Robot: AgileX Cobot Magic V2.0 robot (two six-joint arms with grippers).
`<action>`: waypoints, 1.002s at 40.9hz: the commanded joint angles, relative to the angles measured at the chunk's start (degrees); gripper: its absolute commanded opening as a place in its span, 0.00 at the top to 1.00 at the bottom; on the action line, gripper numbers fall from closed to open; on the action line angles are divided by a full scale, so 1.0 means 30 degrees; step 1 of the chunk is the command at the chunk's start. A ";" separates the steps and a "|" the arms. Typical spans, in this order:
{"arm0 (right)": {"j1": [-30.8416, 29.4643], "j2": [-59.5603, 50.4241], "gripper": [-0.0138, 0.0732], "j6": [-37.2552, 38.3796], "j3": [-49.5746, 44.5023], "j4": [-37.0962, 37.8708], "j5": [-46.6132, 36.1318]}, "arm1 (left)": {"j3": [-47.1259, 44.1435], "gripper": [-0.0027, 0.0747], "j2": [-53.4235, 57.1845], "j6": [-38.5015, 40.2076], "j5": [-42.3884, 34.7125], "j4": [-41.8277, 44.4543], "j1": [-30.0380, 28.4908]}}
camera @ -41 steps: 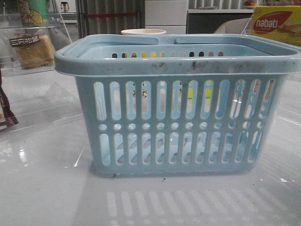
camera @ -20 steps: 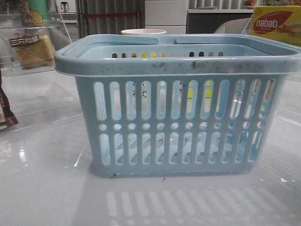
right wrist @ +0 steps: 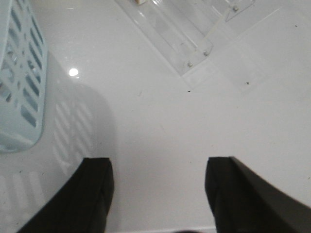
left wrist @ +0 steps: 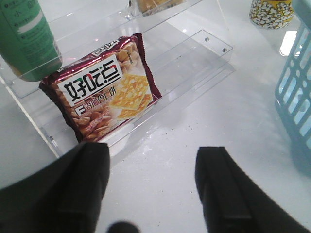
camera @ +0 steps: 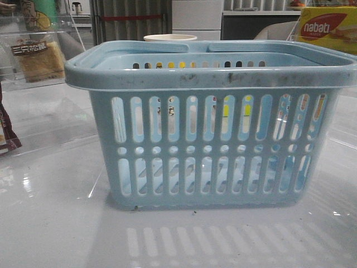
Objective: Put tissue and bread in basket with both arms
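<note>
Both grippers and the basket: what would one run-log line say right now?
left gripper: open, empty, near brown biscuit packet | right gripper: open, empty, over bare table | bread: on clear shelf | basket: contents unclear

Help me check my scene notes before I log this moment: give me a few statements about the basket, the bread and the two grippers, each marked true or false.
1. The basket stands upright on the table. True.
2. The bread already lies inside the basket. False: in the front view it sits on a clear shelf off to the left, outside the basket.
3. The left gripper is open and holds nothing. True.
4. The right gripper is shut on a packet. False: its jaws stand apart over bare table.
5. A dark brown packet leans against the clear shelf in the left wrist view. True.
</note>
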State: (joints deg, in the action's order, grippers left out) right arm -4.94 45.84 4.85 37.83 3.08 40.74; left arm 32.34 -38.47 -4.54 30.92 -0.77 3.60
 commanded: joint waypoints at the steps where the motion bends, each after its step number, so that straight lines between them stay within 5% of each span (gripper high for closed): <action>1: -0.0807 0.1269 0.24 -0.0173 0.1717 0.0247 -0.1675 | 0.0714 0.38 -0.0078 0.0117 -0.1606 -0.0168 0.0060; 30: -0.2393 1.3906 0.24 -0.0173 1.2955 0.0266 -0.2571 | 0.0714 0.38 -0.0078 0.0117 -0.1606 -0.0168 0.0060; 41: -0.2393 1.7016 0.24 -0.0173 1.4799 0.0301 -0.2554 | 0.0714 0.38 -0.0078 0.0117 -0.1606 -0.0168 0.0060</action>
State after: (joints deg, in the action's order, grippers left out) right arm -11.57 97.53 4.85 79.33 3.08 36.42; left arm 32.34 -38.47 -4.54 30.92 -0.77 3.60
